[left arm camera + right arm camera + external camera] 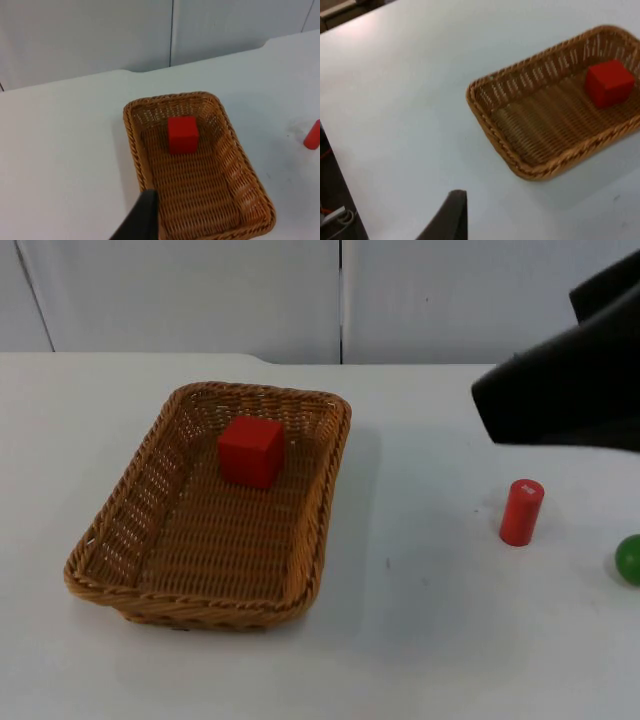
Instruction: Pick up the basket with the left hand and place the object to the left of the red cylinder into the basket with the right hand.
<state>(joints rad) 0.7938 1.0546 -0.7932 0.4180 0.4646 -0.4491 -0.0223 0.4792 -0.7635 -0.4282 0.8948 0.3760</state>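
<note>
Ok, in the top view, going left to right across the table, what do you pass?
Wicker basket with a red cube inside it → red cylinder, standing upright → green ball, cut by the picture's edge. The right arm hangs above the cylinder's side of the table.

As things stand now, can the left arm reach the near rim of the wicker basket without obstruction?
Probably yes. The wicker basket rests on the white table, with only the red cube inside; nothing lies between the left gripper's fingertip and the rim.
</note>
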